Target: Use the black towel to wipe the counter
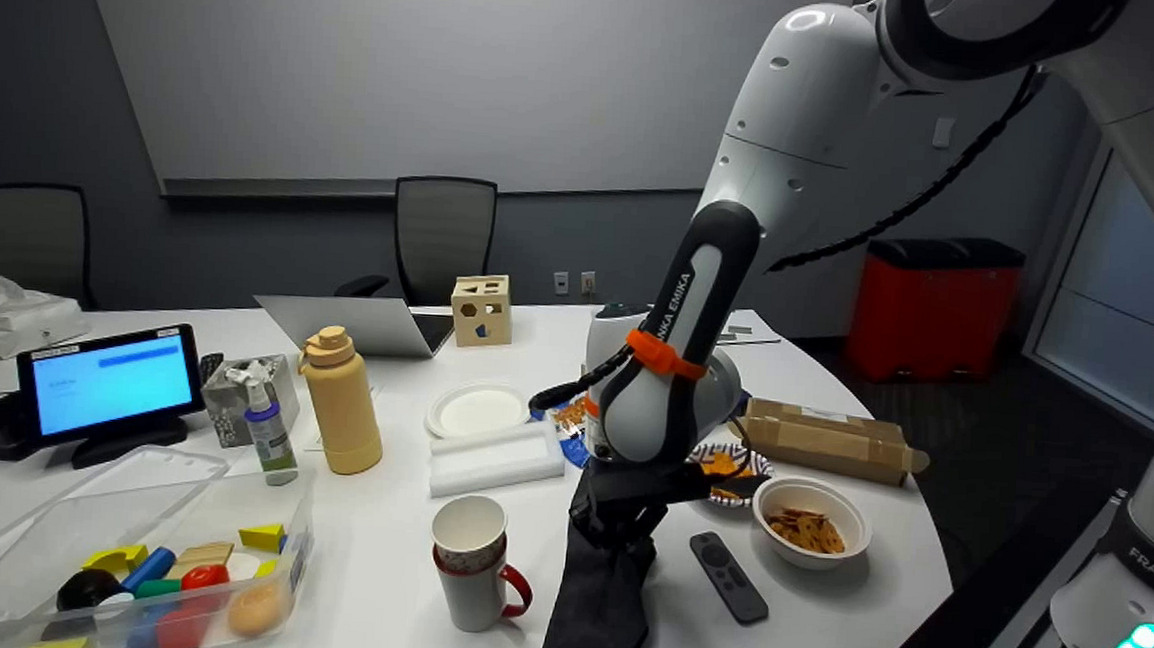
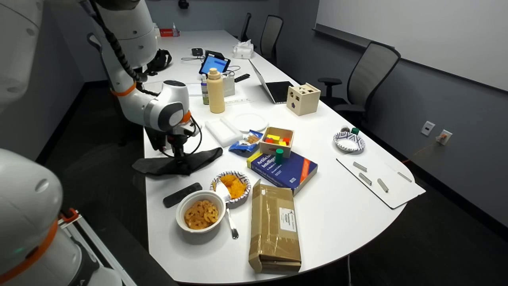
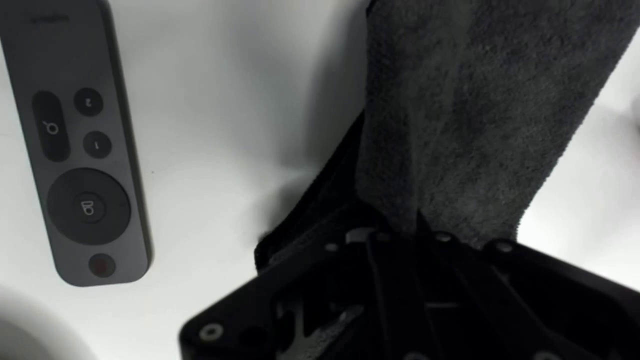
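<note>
Your hand [image 3: 414,235] is drawn narrow, its fingers [image 3: 390,265] nearly together on a pinched fold of the black towel [image 3: 480,115]. In both exterior views it points downward, low over the bench [image 1: 390,593] and near the edge. The towel is a soft, napped cloth, creased to a ridge where you grip it, with a darker fold beside the fingertips. In an exterior view, you see its long axis run crosswise, from the bench's edge, which it appears to overlap, inward to a tapered end [image 2: 213,155]. In the wrist view, its broad part extends from the fingertips toward the upper right. Beside the towel, apart from it, lies a slim, round-cornered remote control [image 3: 90,150]; on the opposite side stands a mug [image 1: 473,593], another cup nested in it, its red handle facing the towel.
</note>
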